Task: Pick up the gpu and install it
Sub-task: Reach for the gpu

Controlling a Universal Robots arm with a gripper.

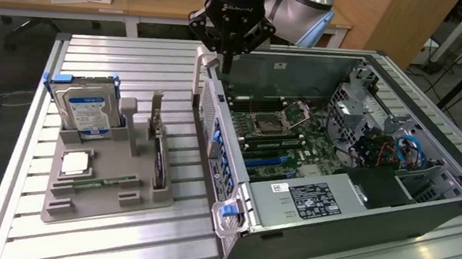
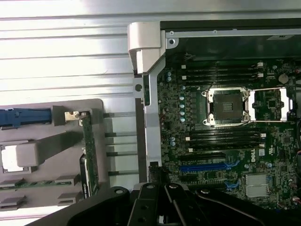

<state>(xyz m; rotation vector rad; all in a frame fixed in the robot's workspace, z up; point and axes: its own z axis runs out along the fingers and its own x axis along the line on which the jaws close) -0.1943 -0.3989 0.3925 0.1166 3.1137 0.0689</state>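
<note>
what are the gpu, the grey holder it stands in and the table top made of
gpu: the green edge reads as circuit board; the dark matte face is likely plastic. Grey holder: dull, even, moulded look, probably plastic. Table top: ribbed slats with a bright brushed sheen, apparently aluminium.

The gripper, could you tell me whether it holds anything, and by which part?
Nothing is held: the gripper is shut on nothing above the computer case, and the gpu stands on edge in the grey holder beside it.
</note>
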